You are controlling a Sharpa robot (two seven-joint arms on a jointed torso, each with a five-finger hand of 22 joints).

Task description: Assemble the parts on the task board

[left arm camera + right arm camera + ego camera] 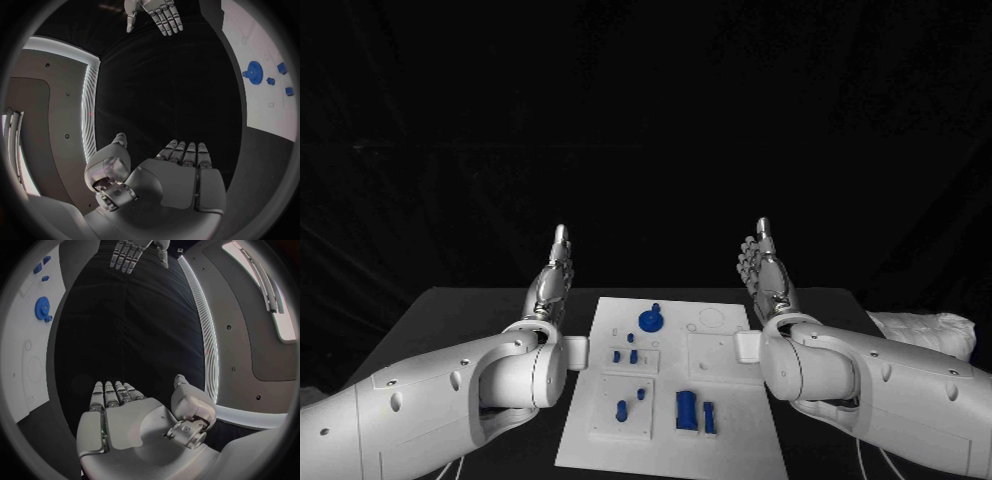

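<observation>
The white task board (718,360) lies in the middle of the black table. A blue gear (651,320) stands near its far end; it is also seen as the blue gear (254,70) and the blue gear (42,307) in the wrist views. Small blue pegs (626,355) sit mid-board, and two longer blue blocks (694,411) lie near the front. My left hand (551,282) is raised beside the board's left edge, fingers straight and empty. My right hand (766,268) is raised beside the right edge, flat and empty. My left hand (175,175) and right hand (122,415) hold nothing.
A crumpled white cloth (927,332) lies at the table's right edge. A black curtain hangs behind the table. Bare black table surface runs along both sides of the board.
</observation>
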